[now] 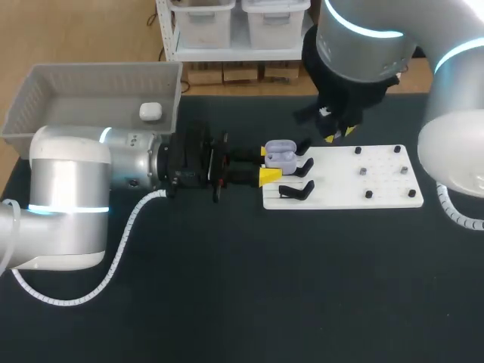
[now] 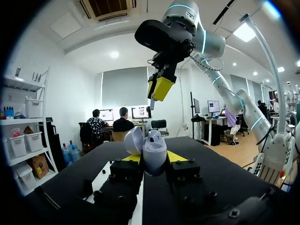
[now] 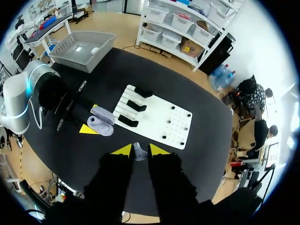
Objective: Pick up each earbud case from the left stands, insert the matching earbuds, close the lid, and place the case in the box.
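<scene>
My L gripper (image 1: pixel 269 165) is closed on the case (image 1: pixel 281 153) from both sides, holding it at the left edge of the board (image 1: pixel 340 189), by the stands (image 1: pixel 296 190). The case is pale purple w/ lid open upward. My R gripper (image 3: pixel 139 150) pinches a small grey earbud (image 3: pixel 137 152) and hangs above and right of the case, so I think next move is down-left into the open case.

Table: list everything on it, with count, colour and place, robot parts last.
box: one, grey, far left.
white case: one, in box.
board: one, white, right of middle.
stands: three, black, board's left.
pegs: six, dark, board's right.
lavender case: one, lid open, between left fingers, at board's left edge.
earbuds: two, grey, one between right fingers, one in lavender case.
left fingers: yellow-tipped, shut on lavender case.
right fingers: yellow-tipped, above board, shut on earbud.
</scene>
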`<state>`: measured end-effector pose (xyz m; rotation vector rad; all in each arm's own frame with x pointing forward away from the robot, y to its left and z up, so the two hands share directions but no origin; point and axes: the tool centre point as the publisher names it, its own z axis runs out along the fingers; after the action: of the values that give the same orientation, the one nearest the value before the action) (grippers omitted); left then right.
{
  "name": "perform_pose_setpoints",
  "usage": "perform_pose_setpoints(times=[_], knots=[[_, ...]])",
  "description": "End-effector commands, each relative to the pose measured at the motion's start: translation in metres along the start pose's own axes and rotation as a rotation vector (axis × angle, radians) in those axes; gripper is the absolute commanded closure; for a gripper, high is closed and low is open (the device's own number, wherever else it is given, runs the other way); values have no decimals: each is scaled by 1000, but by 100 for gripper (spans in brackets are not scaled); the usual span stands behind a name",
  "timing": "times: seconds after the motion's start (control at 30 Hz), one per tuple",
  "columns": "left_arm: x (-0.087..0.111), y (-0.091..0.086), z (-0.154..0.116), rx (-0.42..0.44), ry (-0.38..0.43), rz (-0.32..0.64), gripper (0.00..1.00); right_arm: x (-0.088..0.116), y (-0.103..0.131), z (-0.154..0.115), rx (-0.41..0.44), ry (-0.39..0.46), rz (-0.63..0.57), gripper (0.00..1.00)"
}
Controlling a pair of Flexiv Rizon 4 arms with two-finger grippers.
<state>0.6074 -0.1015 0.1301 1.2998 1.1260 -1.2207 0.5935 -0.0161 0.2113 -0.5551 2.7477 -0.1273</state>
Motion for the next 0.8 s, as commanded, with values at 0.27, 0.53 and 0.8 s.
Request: perform_pose_setpoints(times=[0.27,0.53,0.8], knots=[[0,-2,0,-5,0,2,100,-18,42,-14,-12,10,-80,100],[0,-2,0,-5,0,2,100,-29,61,-6,-12,62,-98,100],[0,-2,0,-5,0,2,100,-27,74,7,-2,94,-113,100]])
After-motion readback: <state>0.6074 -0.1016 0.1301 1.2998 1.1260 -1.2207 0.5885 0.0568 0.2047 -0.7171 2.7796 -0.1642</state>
